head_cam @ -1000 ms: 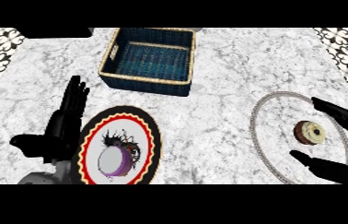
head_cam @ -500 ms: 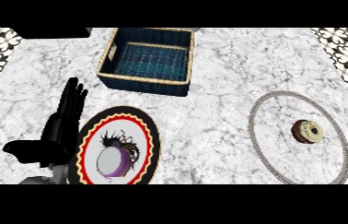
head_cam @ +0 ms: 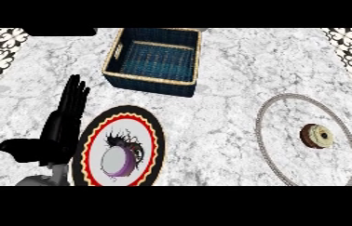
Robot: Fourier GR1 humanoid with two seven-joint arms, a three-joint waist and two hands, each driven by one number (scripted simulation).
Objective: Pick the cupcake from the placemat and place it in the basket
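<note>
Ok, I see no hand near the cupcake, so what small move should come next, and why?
Probably bring the right hand up from the lower edge toward the cupcake. It sits untouched on the mat at the right, the right hand is out of view, and the open left hand rests far off beside the plate.

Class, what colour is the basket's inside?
Dark blue, with a tan rim, on the basket; head view.

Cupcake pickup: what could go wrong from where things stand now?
1. The cupcake lies near the view's right edge, and the right hand is out of view, so its approach cannot be checked.
2. The basket is far across the counter; a long carry could clip its rim.
3. The open left hand rests beside a patterned plate, away from the cupcake.
</note>
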